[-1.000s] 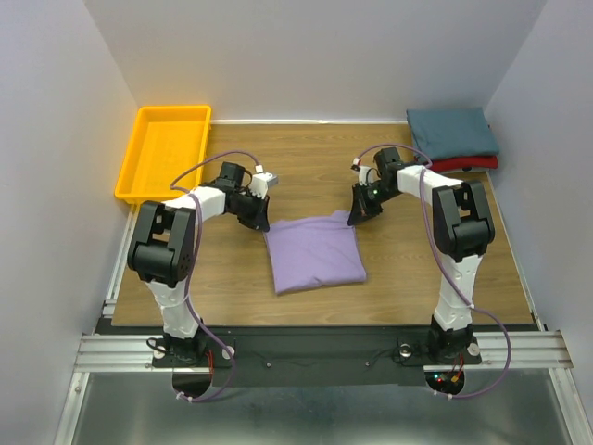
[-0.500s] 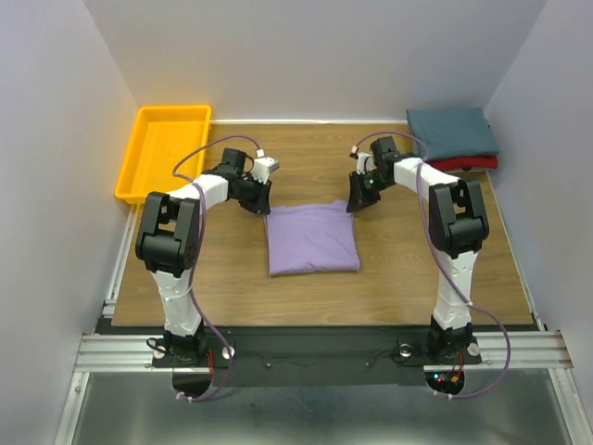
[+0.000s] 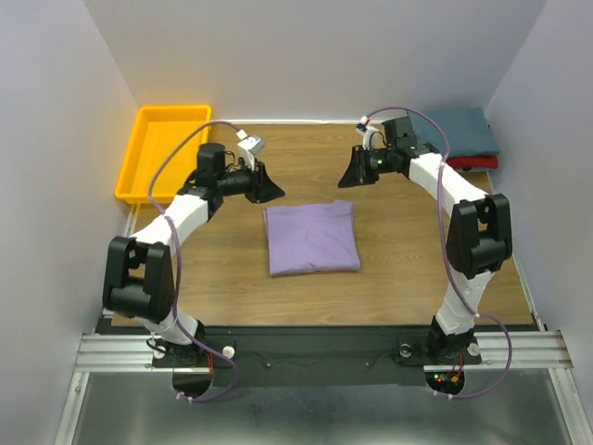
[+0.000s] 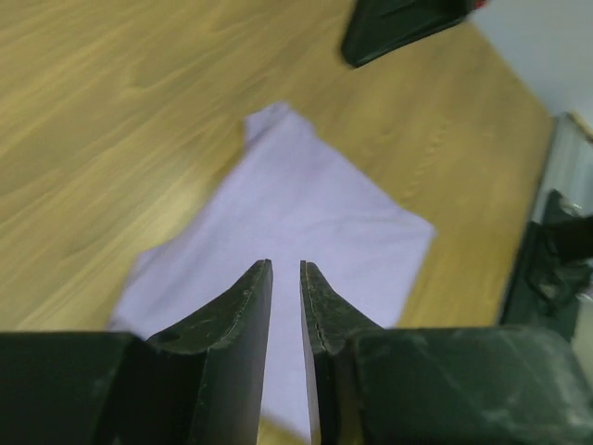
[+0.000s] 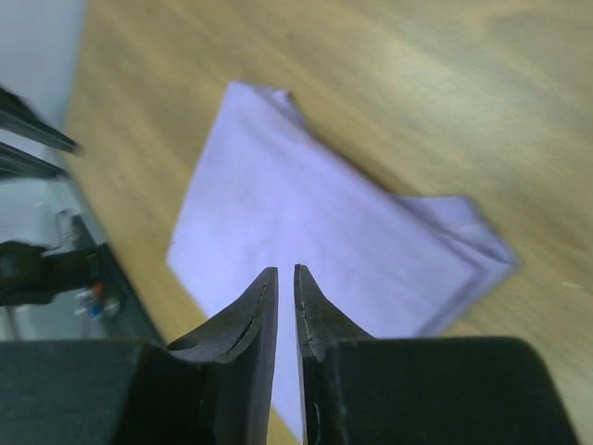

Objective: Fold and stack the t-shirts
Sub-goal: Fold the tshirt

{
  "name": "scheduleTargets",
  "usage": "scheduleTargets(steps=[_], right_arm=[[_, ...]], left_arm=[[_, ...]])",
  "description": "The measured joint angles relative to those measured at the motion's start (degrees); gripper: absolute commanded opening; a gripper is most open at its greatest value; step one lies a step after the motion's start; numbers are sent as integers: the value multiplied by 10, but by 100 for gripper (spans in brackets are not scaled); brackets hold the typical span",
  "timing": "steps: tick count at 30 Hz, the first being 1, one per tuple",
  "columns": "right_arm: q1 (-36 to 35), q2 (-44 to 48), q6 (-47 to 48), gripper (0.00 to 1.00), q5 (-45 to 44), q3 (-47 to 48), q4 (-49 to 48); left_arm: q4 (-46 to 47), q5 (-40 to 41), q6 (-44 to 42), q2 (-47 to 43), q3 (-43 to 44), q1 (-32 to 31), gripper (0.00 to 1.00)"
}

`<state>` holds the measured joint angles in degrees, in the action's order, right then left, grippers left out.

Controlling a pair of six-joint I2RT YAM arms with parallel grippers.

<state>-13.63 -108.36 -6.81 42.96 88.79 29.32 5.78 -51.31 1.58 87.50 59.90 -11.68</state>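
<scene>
The lavender t-shirt [image 3: 311, 238] lies folded into a rectangle on the table's middle; it also shows in the left wrist view [image 4: 306, 218] and the right wrist view [image 5: 315, 218]. My left gripper [image 3: 275, 193] hovers above the table off the shirt's far left corner, jaws nearly together with nothing between them [image 4: 286, 264]. My right gripper [image 3: 345, 178] hovers off the far right corner, also nearly closed and empty [image 5: 285, 270]. The dark teal t-shirt [image 3: 452, 133] lies folded on top of the red t-shirt [image 3: 474, 163] at the far right corner.
A yellow-orange tray [image 3: 162, 151] stands at the far left, beside the left arm. White walls close in the table on the left, back and right. Bare wood lies around the lavender shirt.
Both grippers were down at the lavender shirt's far edge, carried it away from the arms and left it lying flat. They have since risen and moved toward the back.
</scene>
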Motion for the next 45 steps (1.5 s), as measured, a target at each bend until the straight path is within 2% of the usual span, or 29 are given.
scheduleTargets(steps=[3, 5, 12, 16, 20, 23, 26, 30, 33, 36, 40, 43, 45], right_arm=[[-13, -18, -31, 15, 46, -22, -30], [-31, -61, -57, 15, 79, -38, -53], [-49, -175, -92, 13, 88, -61, -97], [-36, -203, -98, 13, 92, -34, -105], [-20, -231, -96, 14, 76, 31, -117], [-4, -227, -97, 18, 73, 47, -125], [7, -195, -105, 21, 78, 19, -131], [4, -99, -123, 24, 97, -66, -131], [-16, -42, -137, 24, 121, -110, -145], [-36, -31, -145, 25, 139, -139, -164], [-52, -67, -145, 22, 150, -178, -169], [-46, -122, -142, 21, 152, -205, -169], [-37, -133, -140, 20, 175, -212, -167]], left_arm=[[85, -34, 64, 45, -23, -35, 29], [125, -50, 104, 112, -27, -59, 29], [163, -56, 160, 266, -11, -59, 27], [160, -86, 180, 335, 44, -35, 25], [123, -69, 159, 378, 144, -17, 25], [103, -58, 136, 370, 165, -3, 31], [84, -58, 124, 329, 148, 7, 34], [109, -77, 150, 199, 52, 4, 34], [150, -98, 177, 143, 10, -14, 34], [177, -105, 191, 152, -8, -42, 34], [183, -98, 202, 221, -27, -72, 33], [161, -80, 200, 276, -30, -69, 33], [156, -100, 205, 297, -28, -55, 32]])
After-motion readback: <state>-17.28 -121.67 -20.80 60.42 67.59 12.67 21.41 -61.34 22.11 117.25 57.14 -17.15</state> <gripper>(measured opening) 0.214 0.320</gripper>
